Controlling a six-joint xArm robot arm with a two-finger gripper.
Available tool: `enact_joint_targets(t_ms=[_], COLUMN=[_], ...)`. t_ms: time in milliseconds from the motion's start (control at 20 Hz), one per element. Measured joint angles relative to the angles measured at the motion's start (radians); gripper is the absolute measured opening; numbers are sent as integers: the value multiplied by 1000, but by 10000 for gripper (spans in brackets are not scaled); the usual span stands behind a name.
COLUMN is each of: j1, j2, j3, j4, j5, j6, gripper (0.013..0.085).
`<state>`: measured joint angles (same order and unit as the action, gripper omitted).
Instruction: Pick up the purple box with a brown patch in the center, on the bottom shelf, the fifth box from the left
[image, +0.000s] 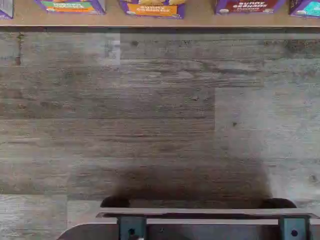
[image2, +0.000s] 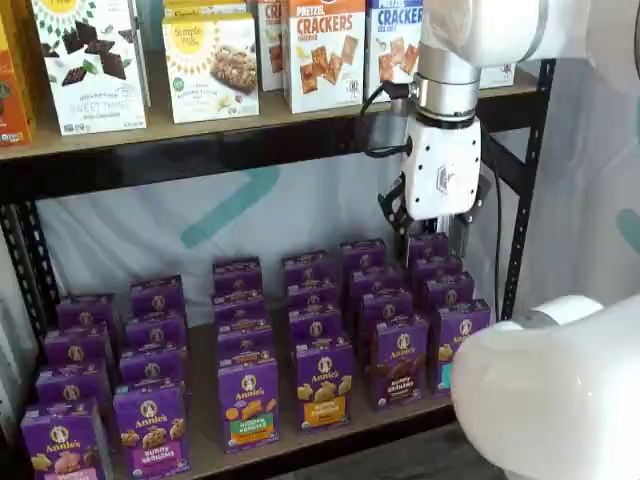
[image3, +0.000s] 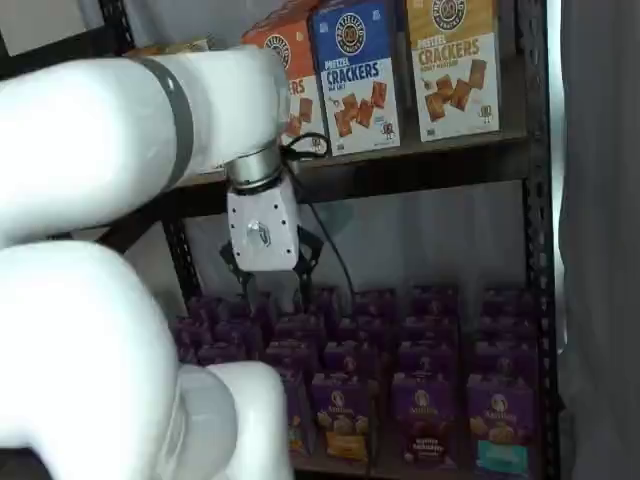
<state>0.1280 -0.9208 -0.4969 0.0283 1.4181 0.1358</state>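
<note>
The purple box (image2: 400, 362) with its dark brown patch stands in the front row of the bottom shelf (image2: 204, 452), with more purple cartons lined up behind it. It also shows in a shelf view as the purple box (image3: 422, 422), and in the wrist view as the purple box (image: 248, 6) on the shelf's board (image: 200, 20). My gripper (image2: 428, 236) hangs below the upper board, over the floor before the shelf and well above and in front of the purple box. Its black fingers (image2: 392, 212) stand apart with nothing between them. In a shelf view the gripper (image3: 270, 283) is open too.
An orange-patch carton (image2: 322, 385) and a teal-patch carton (image2: 458, 345) flank the purple box. Cracker boxes (image2: 322, 50) fill the upper board just above the gripper. A black frame post (image2: 530, 170) stands to the right. The arm's white links (image3: 90, 300) hide the shelf's left part. Grey wood floor (image: 150, 125) lies before the shelf.
</note>
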Motion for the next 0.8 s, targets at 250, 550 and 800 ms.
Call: enact_joint_targets(t_ms=[250,550,800], j1=[-87,-21,19], j2=[-47,-10,21], j3=[45,47,71], j4=[184,124,98], j5=[-61,-66,-114], j6=[-126,-50,-10], gripper=[850,850,850])
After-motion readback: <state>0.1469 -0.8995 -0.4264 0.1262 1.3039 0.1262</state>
